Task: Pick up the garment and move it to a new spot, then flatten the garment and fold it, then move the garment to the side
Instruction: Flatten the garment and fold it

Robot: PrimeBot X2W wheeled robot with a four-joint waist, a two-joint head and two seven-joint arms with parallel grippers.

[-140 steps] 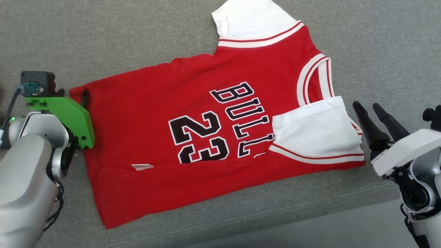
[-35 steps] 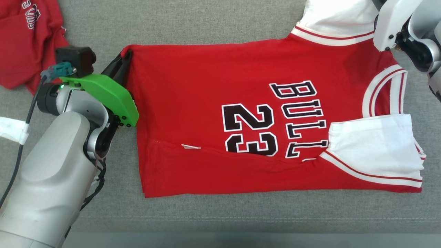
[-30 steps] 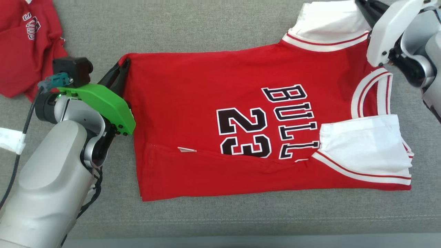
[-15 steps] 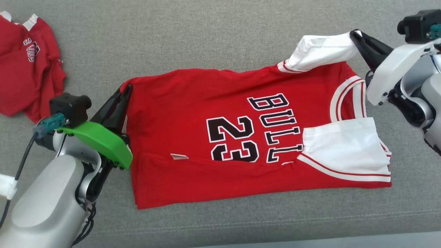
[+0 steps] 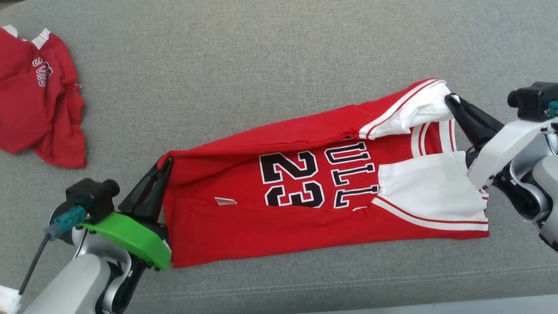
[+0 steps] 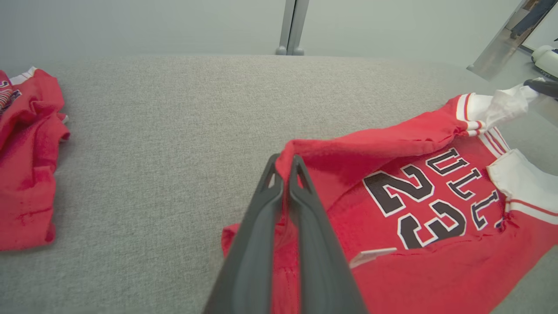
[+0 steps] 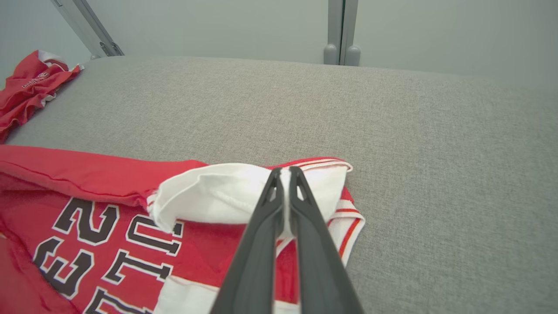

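From the head view, the red shirt (image 5: 279, 218) lies on the grey cushion (image 5: 261, 65). It is close to the front edge, from the middle over to the right. The left gripper (image 5: 165, 162) is pinched tight on the shirt's bottom corner. The right gripper (image 5: 449, 99) is pinched tight on the white sleeve (image 5: 418, 113). The shirt's far side is lifted up and leans over toward the front. A crumpled red top (image 5: 39, 109) sits by the far left corner.

From the left wrist view, the two dark fingers squeeze the red corner, raised off the cushion.

From the right wrist view, the two dark fingers squeeze the white sleeve, held above the red cloth.
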